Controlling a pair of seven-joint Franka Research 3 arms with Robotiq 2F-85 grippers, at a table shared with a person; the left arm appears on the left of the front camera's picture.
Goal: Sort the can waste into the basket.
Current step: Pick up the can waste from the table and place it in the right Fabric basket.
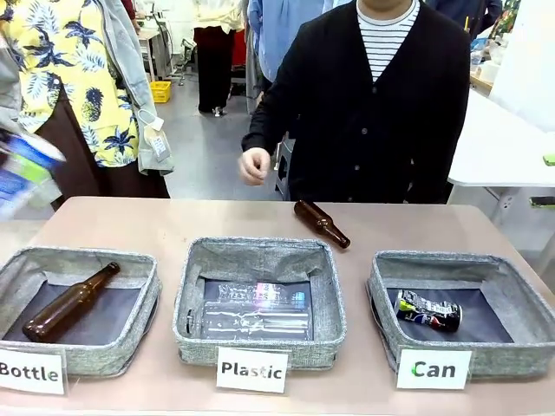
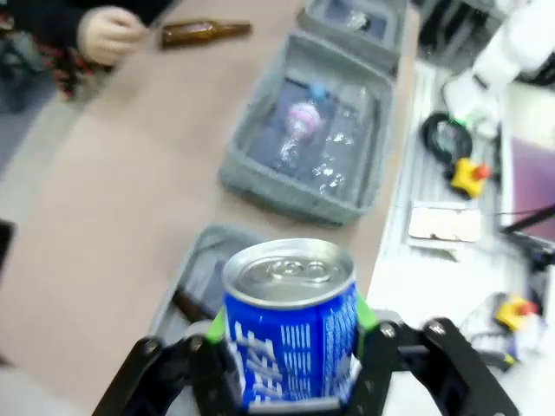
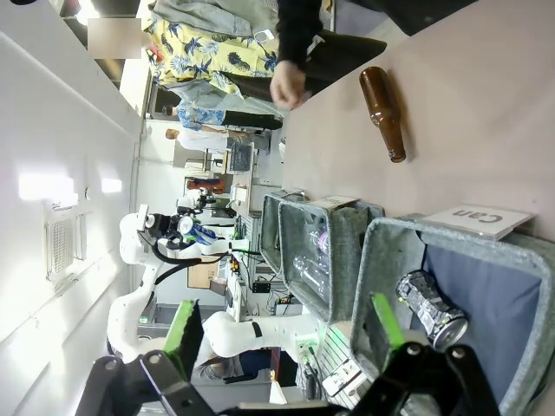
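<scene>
My left gripper (image 2: 290,368) is shut on the blue can (image 2: 290,325), which stands upright with white lettering, high above the table's left end. In the front view the blue can (image 1: 24,172) is a blur at the left edge. The black can (image 1: 427,310) lies on its side in the grey "Can" basket (image 1: 486,360) at the right. The right wrist view looks nearly level across the baskets and the room, with my right gripper (image 3: 284,338) open off to the right of the "Can" basket and nothing between its green pads.
A brown bottle (image 1: 321,223) lies loose on the table behind the middle "Plastic" basket (image 1: 260,347), which holds clear bottles. The "Bottle" basket (image 1: 130,347) at the left holds another brown bottle (image 1: 69,302). The person's hand (image 1: 253,165) hovers at the far edge.
</scene>
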